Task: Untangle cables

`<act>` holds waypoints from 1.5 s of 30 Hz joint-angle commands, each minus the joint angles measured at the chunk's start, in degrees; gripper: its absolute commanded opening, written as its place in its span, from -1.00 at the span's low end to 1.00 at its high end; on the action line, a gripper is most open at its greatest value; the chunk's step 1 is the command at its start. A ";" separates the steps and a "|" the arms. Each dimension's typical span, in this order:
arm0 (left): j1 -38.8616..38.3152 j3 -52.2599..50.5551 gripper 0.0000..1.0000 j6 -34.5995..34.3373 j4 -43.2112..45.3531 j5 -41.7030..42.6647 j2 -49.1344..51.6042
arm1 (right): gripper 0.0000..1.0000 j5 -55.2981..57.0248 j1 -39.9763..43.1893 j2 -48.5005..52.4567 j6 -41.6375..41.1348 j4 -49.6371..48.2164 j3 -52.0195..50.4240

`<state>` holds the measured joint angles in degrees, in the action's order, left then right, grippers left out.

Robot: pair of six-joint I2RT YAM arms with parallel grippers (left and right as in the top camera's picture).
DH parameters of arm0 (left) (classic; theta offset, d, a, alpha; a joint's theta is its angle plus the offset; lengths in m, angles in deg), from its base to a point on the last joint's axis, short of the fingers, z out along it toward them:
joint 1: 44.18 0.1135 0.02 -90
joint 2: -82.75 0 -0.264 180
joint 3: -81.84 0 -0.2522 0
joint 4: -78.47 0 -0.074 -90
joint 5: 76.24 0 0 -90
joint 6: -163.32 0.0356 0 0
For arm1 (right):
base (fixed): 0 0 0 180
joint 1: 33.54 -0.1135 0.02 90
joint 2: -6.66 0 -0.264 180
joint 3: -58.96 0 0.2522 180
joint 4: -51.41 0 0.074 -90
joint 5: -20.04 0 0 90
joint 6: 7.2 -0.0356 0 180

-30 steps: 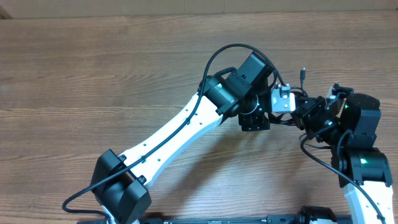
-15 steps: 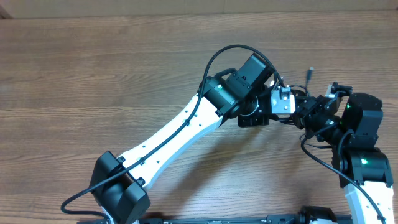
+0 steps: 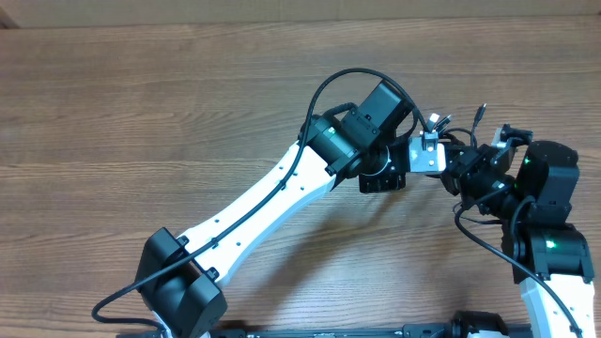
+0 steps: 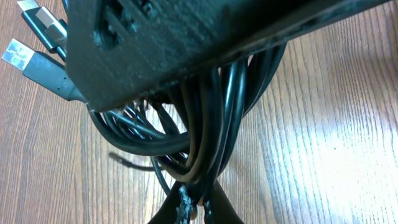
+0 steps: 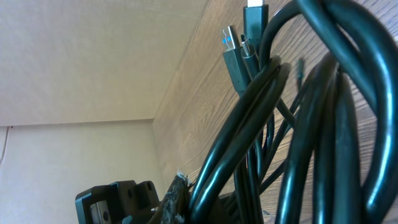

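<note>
Overhead view, left to right: left claw (image 4: 198, 210) clamped on the cables (image 4: 214, 124), a black bundle held over the tabletop's (image 3: 141, 94) right half; right claw (image 3: 457, 167) clamped on the same bundle, plugs toward the tabletop's far edge.

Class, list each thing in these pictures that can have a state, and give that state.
cables: tangled together in one bundle, held by both grippers.
USB plugs: unplugged, ends hanging free.
left gripper: shut on the cables.
right gripper: shut on the cables.
</note>
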<state>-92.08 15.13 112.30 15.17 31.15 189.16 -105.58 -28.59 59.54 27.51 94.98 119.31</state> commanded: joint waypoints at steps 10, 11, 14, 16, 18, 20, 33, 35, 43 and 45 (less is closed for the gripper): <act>0.42 0.50 -0.91 -0.63 0.13 10.82 -6.08 | 0.25 12.70 -0.68 -0.17 1.77 5.66 1.16; 1.44 0.50 -0.92 -1.57 0.13 11.21 -6.86 | 0.48 12.63 -0.68 -0.20 1.79 5.66 1.16; 3.76 0.50 -0.92 -2.38 -0.09 14.12 -7.98 | 0.64 12.11 -0.68 -0.20 1.99 5.68 1.16; 4.85 0.50 -0.92 -3.34 -0.11 15.41 -8.20 | 0.72 11.10 -0.68 -0.20 3.13 5.66 1.16; 5.95 0.50 -0.92 -5.07 -0.11 15.67 -8.22 | 0.86 10.88 -0.68 -0.20 3.30 5.99 1.16; 7.02 0.50 -0.92 -7.52 0.04 15.15 -8.22 | 1.00 10.64 -0.68 -0.55 6.01 5.86 1.16; 11.76 0.50 -0.92 -29.20 5.38 18.91 -8.22 | 1.00 5.09 -0.70 -8.81 22.62 3.17 1.16; 11.52 0.50 -0.92 -29.22 6.62 23.37 -8.22 | 1.00 0.24 -0.70 -8.94 27.52 1.86 1.16; 10.34 0.50 -0.92 -35.85 13.68 34.21 -8.22 | 0.85 -4.57 -0.70 -8.90 36.09 1.57 1.16; 10.34 0.50 -0.92 -37.27 15.06 35.80 -8.22 | 0.80 -4.61 -0.70 -8.90 36.37 1.55 1.16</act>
<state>-81.32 15.08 79.15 28.46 60.43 181.86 -108.33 -28.83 51.06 60.37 96.85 119.44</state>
